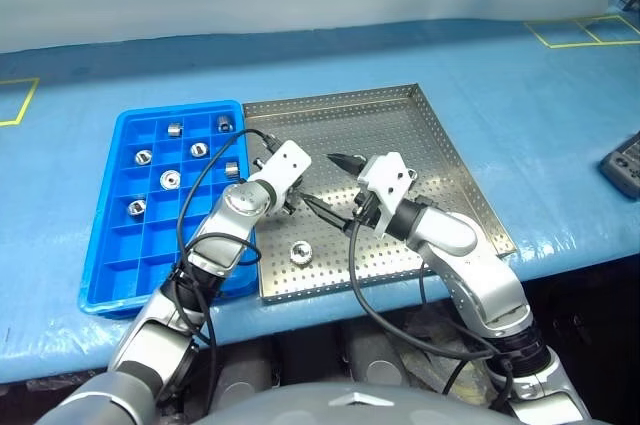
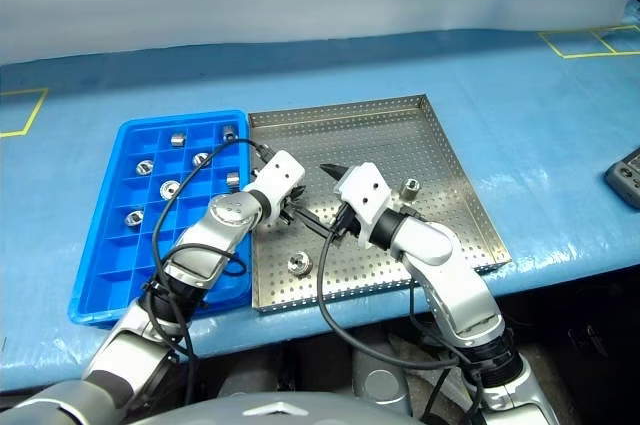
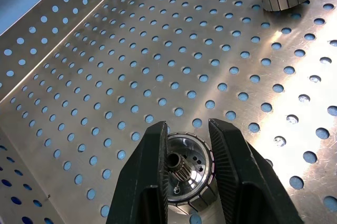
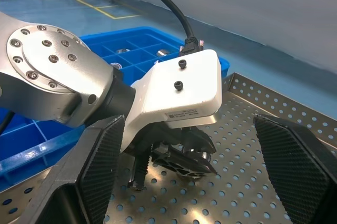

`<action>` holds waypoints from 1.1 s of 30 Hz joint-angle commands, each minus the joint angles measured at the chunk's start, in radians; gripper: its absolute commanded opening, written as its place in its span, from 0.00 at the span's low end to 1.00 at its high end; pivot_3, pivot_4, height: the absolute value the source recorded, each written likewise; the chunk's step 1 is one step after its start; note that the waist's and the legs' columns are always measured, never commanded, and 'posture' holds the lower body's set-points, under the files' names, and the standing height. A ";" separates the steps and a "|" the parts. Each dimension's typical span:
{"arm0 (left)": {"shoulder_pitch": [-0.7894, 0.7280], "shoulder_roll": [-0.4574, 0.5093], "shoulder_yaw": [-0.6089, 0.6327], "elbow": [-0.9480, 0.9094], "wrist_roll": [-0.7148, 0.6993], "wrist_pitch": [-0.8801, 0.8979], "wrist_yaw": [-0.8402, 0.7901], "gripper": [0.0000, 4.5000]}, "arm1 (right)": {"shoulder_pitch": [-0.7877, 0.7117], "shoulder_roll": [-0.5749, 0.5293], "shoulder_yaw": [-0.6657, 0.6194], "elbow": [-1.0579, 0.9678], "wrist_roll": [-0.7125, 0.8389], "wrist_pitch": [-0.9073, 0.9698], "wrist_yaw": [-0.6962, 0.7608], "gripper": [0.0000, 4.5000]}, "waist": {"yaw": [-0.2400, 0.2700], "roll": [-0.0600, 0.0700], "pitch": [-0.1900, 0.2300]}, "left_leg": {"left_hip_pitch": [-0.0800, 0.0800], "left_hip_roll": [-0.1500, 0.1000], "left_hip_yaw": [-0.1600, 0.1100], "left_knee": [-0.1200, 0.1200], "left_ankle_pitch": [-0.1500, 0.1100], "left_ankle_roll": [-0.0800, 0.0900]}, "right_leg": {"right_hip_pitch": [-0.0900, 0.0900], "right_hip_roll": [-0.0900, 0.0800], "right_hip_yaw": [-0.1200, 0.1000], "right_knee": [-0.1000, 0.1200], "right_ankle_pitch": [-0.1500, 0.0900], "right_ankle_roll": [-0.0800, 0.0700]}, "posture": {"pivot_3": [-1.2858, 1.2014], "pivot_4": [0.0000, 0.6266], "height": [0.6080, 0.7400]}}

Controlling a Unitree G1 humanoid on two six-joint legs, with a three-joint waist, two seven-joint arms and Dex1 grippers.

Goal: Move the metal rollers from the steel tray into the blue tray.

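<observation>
I have one of the metal rollers pinched between the fingers of the left gripper, sitting on the perforated floor of the steel tray near its edge beside the blue tray. The grip looks square across the roller's sides, so my judgement is to lift straight up before swinging left, clearing both rims, and to let go only once low over an empty compartment so it doesn't bounce out.

The right gripper hangs just beside with its fingers spread wide, holding nothing; I'd keep it there, out of the left arm's way.

The left wrist view gives me the pinch itself. The head views hide that contact behind the left hand, but they show a loose roller near the steel tray's front and rollers in blue tray already.
</observation>
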State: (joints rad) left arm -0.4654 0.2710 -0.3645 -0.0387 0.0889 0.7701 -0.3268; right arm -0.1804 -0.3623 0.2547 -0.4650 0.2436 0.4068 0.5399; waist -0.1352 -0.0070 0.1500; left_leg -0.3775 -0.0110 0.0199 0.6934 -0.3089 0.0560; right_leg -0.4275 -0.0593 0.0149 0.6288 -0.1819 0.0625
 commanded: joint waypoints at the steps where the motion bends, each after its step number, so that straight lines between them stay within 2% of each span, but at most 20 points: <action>1: 0.036 -0.006 0.046 -0.007 -0.013 -0.006 0.002 0.20 | -0.013 0.005 -0.019 -0.024 0.004 -0.003 -0.003 0.92 | -0.001 0.000 0.000 | 0.000 0.000 0.000 0.000 0.000 0.000 | 0.000 0.000 0.000 0.000 0.000 0.000 | 0.42 0.24 1.00; 7: 0.087 -0.069 0.270 -0.241 -0.232 -0.013 -0.061 0.20 | -0.007 0.004 -0.021 -0.029 0.002 -0.003 -0.007 0.92 | 0.002 0.000 0.000 | -0.002 0.001 0.000 0.000 0.000 0.000 | -0.002 -0.003 0.000 0.000 0.000 0.000 | 0.42 0.24 1.00; 15: 0.184 0.125 0.443 -0.472 -0.221 0.077 -0.029 0.20 | -0.007 0.005 -0.019 -0.023 0.006 -0.002 0.002 0.92 | -0.001 0.000 0.000 | -0.002 0.001 0.000 0.000 0.000 0.000 | -0.002 -0.002 0.000 0.000 0.000 0.000 | 0.43 0.24 1.00; 23: 0.430 0.362 0.632 -0.761 -0.218 0.216 -0.076 0.20 | -0.032 0.006 -0.001 0.004 0.013 -0.001 0.044 0.92 | 0.021 -0.001 0.001 | -0.002 0.001 0.000 -0.001 0.002 -0.004 | -0.002 -0.002 0.000 -0.002 0.000 0.000 | 0.47 0.24 1.00; 29: 0.553 0.382 0.765 -0.931 -0.244 0.321 -0.100 0.20 | -0.062 0.020 0.017 0.038 0.016 -0.008 0.080 0.92 | 0.063 -0.001 0.001 | -0.002 0.001 -0.001 -0.001 0.002 -0.005 | -0.002 -0.002 -0.002 -0.001 -0.003 -0.005 | 0.49 0.24 1.00; 33: 0.675 0.356 0.849 -1.001 -0.249 0.367 -0.110 0.20 | -0.082 0.029 0.029 0.064 0.015 -0.014 0.106 0.92 | 0.079 -0.002 0.001 | -0.001 0.001 -0.001 -0.001 0.003 -0.006 | -0.001 -0.002 -0.002 -0.001 -0.004 -0.008 | 0.50 0.24 1.00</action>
State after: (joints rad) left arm 0.1885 0.6327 0.4303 -0.9854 -0.1602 1.1219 -0.4329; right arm -0.2453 -0.3391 0.2865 -0.3905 0.2464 0.4169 0.6337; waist -0.0562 -0.0089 0.1513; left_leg -0.3789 -0.0100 0.0187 0.6922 -0.3062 0.0500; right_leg -0.4289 -0.0614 0.0129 0.6276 -0.1863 0.0547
